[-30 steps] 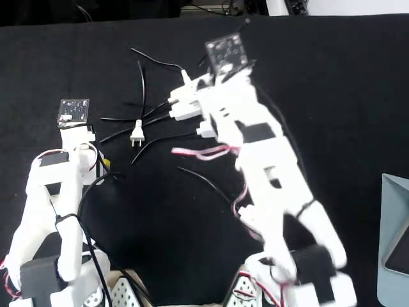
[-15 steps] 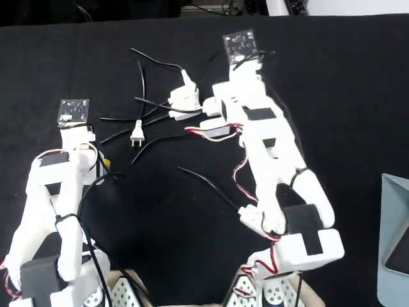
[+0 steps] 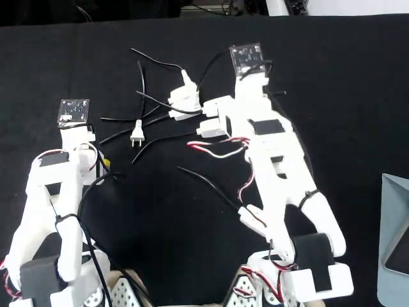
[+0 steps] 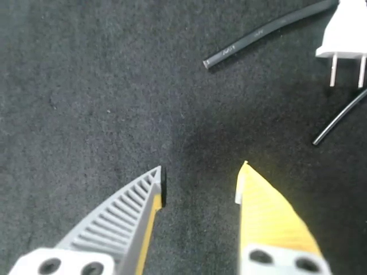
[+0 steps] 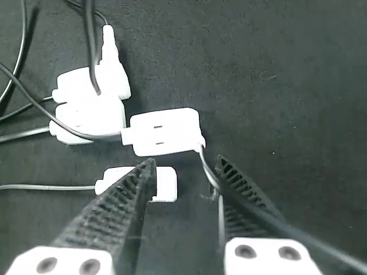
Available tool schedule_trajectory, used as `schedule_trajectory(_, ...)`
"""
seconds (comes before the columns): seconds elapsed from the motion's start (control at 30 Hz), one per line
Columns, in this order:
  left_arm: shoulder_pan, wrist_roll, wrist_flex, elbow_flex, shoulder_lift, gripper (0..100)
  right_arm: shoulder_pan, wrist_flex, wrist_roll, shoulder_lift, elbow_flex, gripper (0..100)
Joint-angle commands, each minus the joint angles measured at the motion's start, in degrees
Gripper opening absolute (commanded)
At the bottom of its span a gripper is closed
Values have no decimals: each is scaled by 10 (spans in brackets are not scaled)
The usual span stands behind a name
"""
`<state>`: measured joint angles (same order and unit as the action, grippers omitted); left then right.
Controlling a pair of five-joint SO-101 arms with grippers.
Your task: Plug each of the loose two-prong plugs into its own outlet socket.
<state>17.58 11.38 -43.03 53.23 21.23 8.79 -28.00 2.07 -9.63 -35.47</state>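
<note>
On the black counter (image 3: 345, 83) the left jaws stand wide apart and hold nothing, with a loose two-prong plug (image 4: 346, 34) lying near their tips, while the right jaws, also parted and empty, hover at a white outlet socket (image 5: 163, 132) beside a cluster of sockets (image 5: 89, 106)

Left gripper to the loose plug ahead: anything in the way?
Nothing directly: bare cloth lies between the open left gripper and the plug. Two black cables flank that path, one beside the plug's body, one just off its prongs.
</note>
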Motion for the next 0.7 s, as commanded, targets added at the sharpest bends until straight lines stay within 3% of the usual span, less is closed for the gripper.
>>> schedule_trajectory(0.0, 4, -5, 10, 7, 16, 214, 11, 84, -30, 22, -18, 149)
schedule_trajectory(0.5, 3, -5, 10, 7, 13, 214, 59, 164, -33, 138, -3, 143)
schedule_trajectory(0.67, 3, -5, 10, 7, 14, 214, 56, 163, -31, 215, 51, 48)
